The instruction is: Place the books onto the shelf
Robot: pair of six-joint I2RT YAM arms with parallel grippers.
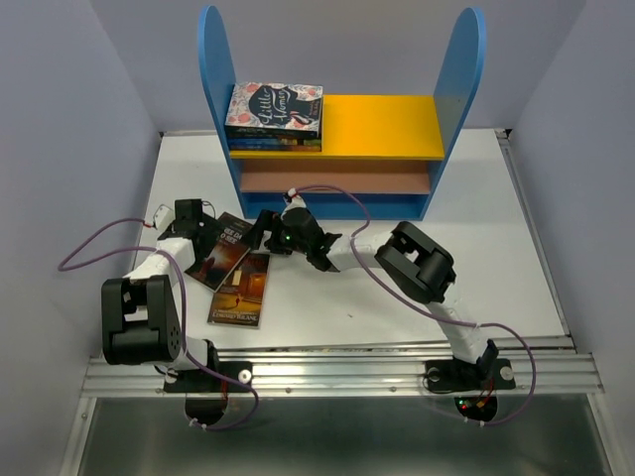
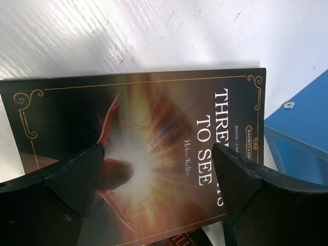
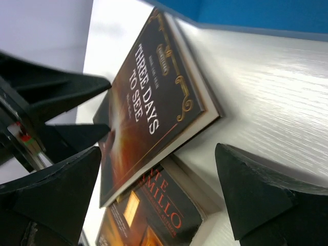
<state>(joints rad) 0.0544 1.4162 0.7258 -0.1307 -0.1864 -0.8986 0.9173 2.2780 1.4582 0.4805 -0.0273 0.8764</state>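
A stack of books (image 1: pixel 275 114) sits on the shelf (image 1: pixel 397 124) at twelve o'clock, while two overlapping books (image 1: pixel 241 288) (Three Days to See (image 1: pixel 220 250) uppermost) lie on the worktop (image 1: pixel 496 218) at nine o'clock, with the left gripper (image 1: pixel 198 223) and right gripper (image 1: pixel 260 233) beside them, jaws open and empty.

Setting reads to me as a robotics lab test cell, not a home. I see a white table (image 1: pixel 496 248) boxed in on three sides by plain lavender-grey walls (image 1: pixel 60 119). An extruded aluminium rail (image 1: pixel 337 372) is bolted along its near edge, and purple cables (image 1: pixel 99 234) lie loose across the top. The toy-coloured shelf (image 1: pixel 382 124) looks like a staged prop.
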